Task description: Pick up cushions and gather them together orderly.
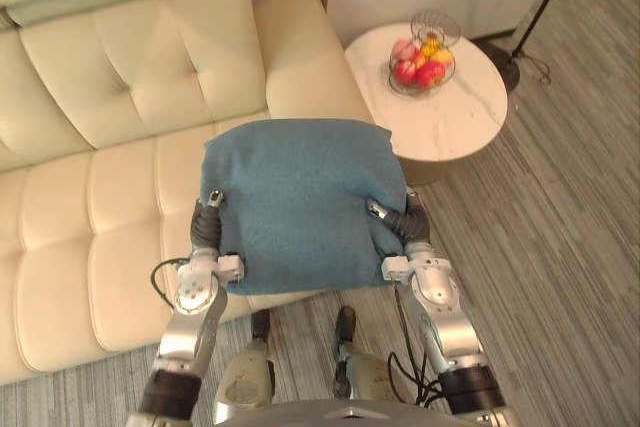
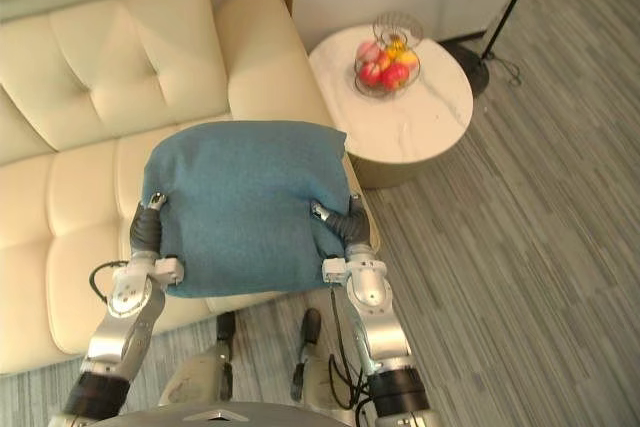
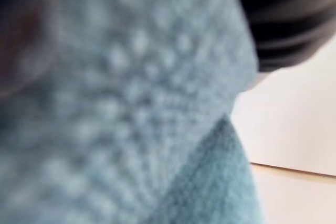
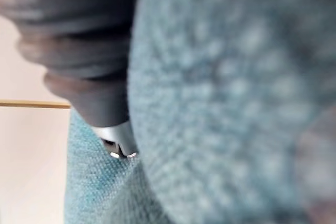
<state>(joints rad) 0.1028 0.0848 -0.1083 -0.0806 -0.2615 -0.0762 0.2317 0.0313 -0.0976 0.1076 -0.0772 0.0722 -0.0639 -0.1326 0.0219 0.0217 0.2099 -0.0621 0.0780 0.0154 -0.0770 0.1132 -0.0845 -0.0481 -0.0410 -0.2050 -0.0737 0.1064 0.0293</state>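
Presently found one teal-blue cushion [image 1: 300, 202] at centre of frame, carried between both arms, upper face towards the head camera. Saw it held up over the front of the cream leather sofa [image 1: 100, 197] seat. Logged left robot hand [image 1: 207, 219] against the cushion's lower left flank and right robot hand [image 1: 408, 219] against its lower right flank, dark ribbed covers touching the fabric on each side. Cannot tell spread or clamped state of either robot hand: only a metal fingertip of each shows on top of the cushion. Confirmed in both wrist views: knitted teal fabric pressed close to the lens, dark cover alongside.

Noted round marble tabletop [image 1: 455, 112] at upper right of frame, just beside the sofa's armrest. Observed wire basket [image 1: 436, 23] standing on it, holding red and yellow fruit [image 1: 418, 69]. Recorded dark floor-lamp base [image 1: 510, 65] on the floor behind the tabletop, pole rising towards the top right corner.
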